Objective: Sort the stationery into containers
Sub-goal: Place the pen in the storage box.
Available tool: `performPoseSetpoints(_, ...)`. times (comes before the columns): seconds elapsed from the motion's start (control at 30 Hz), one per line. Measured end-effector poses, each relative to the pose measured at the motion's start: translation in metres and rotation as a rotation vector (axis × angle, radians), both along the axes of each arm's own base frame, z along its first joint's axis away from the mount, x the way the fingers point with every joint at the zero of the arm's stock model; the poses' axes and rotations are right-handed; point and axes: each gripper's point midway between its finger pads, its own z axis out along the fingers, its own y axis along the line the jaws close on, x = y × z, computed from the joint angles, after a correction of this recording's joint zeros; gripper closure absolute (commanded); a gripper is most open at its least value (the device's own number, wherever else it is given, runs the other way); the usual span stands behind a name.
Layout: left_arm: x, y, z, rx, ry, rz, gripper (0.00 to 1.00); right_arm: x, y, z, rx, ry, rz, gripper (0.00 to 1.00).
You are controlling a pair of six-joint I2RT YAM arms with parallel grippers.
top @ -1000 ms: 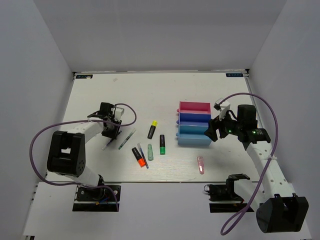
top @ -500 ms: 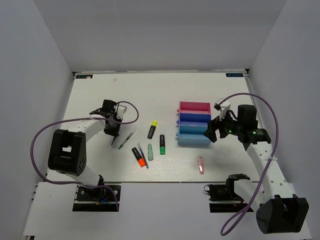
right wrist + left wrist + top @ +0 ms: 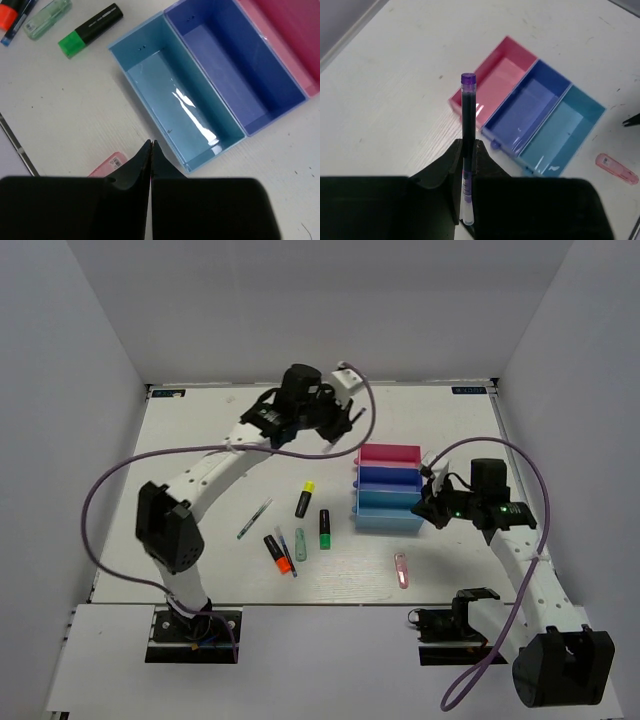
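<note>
Left wrist view, my left gripper point(image 3: 466, 150) pinching a dark pen point(image 3: 468, 107), purple cap up, lower end showing below the fingertips, over the table point(image 3: 395, 100) beside the pink tray point(image 3: 500, 82), right gripper point(image 3: 150, 149) closed on nothing I can see, near the light blue tray point(image 3: 165, 85), pink clip point(image 3: 109, 166) partly hidden behind it.

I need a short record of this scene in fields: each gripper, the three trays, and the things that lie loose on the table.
left gripper: shut on purple-capped pen, raised near pink tray
right gripper: shut, empty, by light blue tray
dark blue tray: empty, as are the other two
lying loose: yellow highlighter, green highlighter, orange highlighter, thin pen, pale green stick, pink clip
</note>
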Motion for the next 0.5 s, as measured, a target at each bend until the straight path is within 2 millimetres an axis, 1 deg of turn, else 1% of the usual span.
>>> performPoseSetpoints(0.07, 0.003, -0.032, -0.01, -0.001, -0.005, -0.085, 0.99, -0.006, 0.001, -0.007, -0.007, -0.011, 0.04, 1.0)
performPoseSetpoints(0.1, 0.008, -0.046, -0.018, -0.004, -0.007, -0.121, 0.99, -0.008, 0.002, -0.01, -0.012, -0.022, 0.062, 1.0)
performPoseSetpoints(0.17, 0.017, -0.066, -0.041, -0.001, -0.008, -0.178, 0.99, -0.011, 0.003, -0.012, -0.018, -0.046, 0.093, 1.0)
performPoseSetpoints(0.23, 0.022, -0.075, -0.068, 0.016, 0.016, -0.198, 0.99, -0.011, 0.003, -0.012, -0.027, -0.072, 0.112, 1.0)
performPoseSetpoints(0.33, 0.031, -0.089, -0.092, 0.015, 0.001, -0.225, 0.99, -0.009, 0.002, -0.01, -0.04, -0.103, 0.127, 1.0)
performPoseSetpoints(0.4, 0.036, -0.099, -0.096, -0.001, -0.033, -0.242, 0.99, -0.008, 0.002, -0.011, -0.046, -0.114, 0.131, 1.0)
performPoseSetpoints(0.5, 0.038, -0.118, -0.091, -0.035, -0.087, -0.272, 0.99, -0.006, 0.001, -0.011, -0.057, -0.132, 0.137, 1.0)
